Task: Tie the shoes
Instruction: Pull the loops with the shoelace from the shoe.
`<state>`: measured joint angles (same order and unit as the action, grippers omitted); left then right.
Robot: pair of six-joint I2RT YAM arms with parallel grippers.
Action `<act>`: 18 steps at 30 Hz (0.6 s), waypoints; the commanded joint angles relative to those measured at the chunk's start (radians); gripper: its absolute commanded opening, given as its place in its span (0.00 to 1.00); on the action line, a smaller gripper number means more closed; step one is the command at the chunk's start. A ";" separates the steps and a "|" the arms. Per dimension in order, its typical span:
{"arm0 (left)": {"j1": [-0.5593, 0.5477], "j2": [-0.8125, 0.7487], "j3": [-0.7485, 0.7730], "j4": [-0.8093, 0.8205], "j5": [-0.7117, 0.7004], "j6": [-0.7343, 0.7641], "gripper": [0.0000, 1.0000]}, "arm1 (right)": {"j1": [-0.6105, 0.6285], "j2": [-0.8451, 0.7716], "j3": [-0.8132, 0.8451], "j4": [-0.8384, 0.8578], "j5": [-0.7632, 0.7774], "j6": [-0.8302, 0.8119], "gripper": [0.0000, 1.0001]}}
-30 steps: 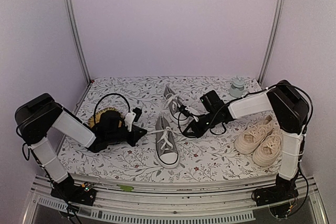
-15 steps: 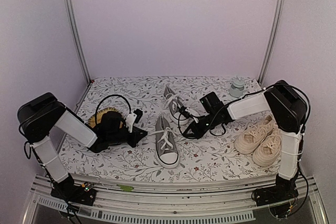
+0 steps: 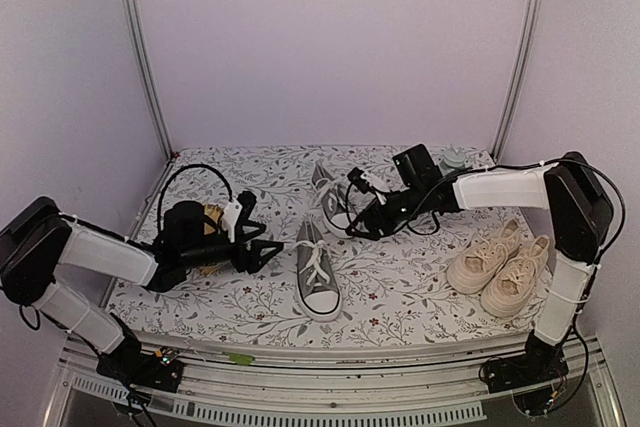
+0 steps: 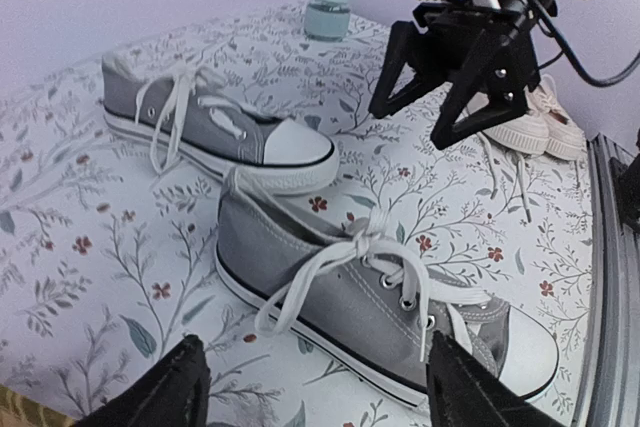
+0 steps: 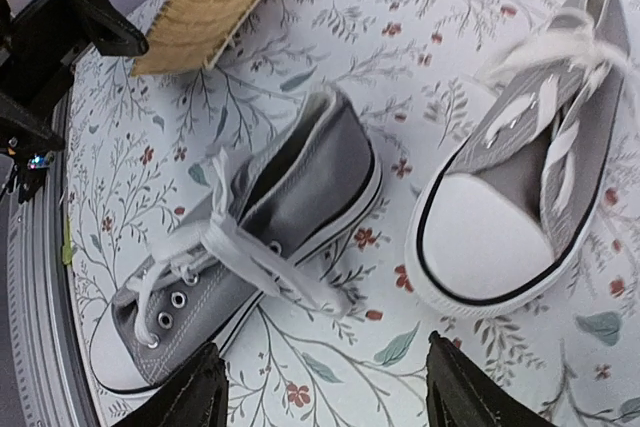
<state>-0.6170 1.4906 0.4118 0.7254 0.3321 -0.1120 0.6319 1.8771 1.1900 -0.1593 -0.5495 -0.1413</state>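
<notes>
Grippers apart over a half-finished job: I have the left gripper point(image 3: 258, 249) at nine o'clock of the near grey shoe point(image 3: 318, 272) and the right gripper point(image 4: 410, 122) at about one o'clock of it, both with jaws spread wide and holding nothing. The shoe lies mid-table with its white laces point(image 4: 350, 247) crossed in a knot over the top eyelets; I cannot tell whether it is a full bow. The far grey shoe point(image 3: 328, 197) lies just behind at twelve o'clock, laces sprawled, and the cream pair point(image 3: 500, 267) sits well apart at four o'clock on the floral table point(image 3: 400, 292). My worry from here is that the knot, with no tension on it, may slacken, and that a regrasp of the limp ends sticking out past the shoe's sides could pinch the canvas or drag so light a shoe sideways. A second ago both sets of jaws were clamped shut, with a lace drawn taut from the shoe to the left gripper; since then both have let go and backed off, the left gripper rising higher, the right stretching towards the back.
</notes>
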 commanded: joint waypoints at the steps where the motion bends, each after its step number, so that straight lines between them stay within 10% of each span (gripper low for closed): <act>1: 0.011 -0.071 0.055 -0.014 -0.021 0.066 0.80 | -0.004 -0.078 0.084 0.010 0.112 0.051 0.70; 7: 0.011 0.174 0.436 -0.397 -0.155 0.066 0.71 | -0.005 -0.095 0.146 0.008 0.298 0.103 0.82; 18: 0.010 0.485 0.700 -0.478 -0.069 0.058 0.69 | -0.004 -0.085 0.119 -0.031 0.361 0.101 0.82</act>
<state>-0.6140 1.9118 1.0592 0.3008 0.2317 -0.0593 0.6315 1.8030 1.3212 -0.1741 -0.2222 -0.0525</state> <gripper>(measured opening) 0.714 0.821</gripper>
